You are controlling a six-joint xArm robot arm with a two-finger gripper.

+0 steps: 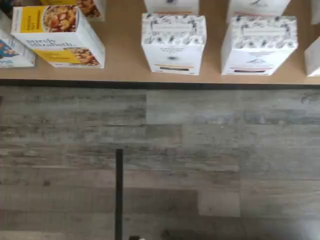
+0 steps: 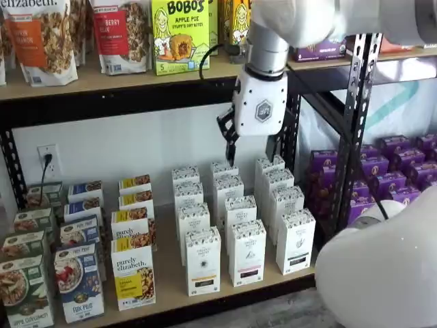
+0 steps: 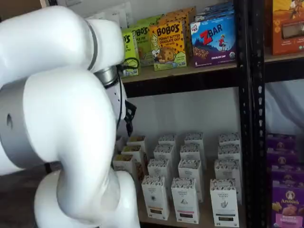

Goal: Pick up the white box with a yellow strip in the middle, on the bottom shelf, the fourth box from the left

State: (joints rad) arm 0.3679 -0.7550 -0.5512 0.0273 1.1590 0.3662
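Observation:
The white box [image 2: 203, 262] is a tall narrow carton with a speckled folded top, a small dark logo and a thin yellow-orange strip. It stands upright in the front row on the bottom shelf [image 2: 171, 290], next to the purely elizabeth box [image 2: 133, 277]. It also shows in a shelf view [image 3: 155, 197] and in the wrist view [image 1: 173, 44], close to the shelf's black front rail [image 1: 160, 85]. My gripper [image 2: 229, 139] hangs well above the rows of white cartons and holds nothing. Its black fingers show wide apart in one shelf view [image 3: 128, 116], with a clear gap.
Like white cartons [image 2: 247, 251] with darker strips stand right of it, with more rows behind [image 2: 193, 219]. Cereal boxes [image 2: 79, 281] fill the left end. Purple boxes [image 2: 392, 171] sit beyond the black upright [image 2: 355, 123]. The upper shelf [image 2: 123, 82] carries bags and boxes. My arm [image 3: 57, 118] fills much of a shelf view.

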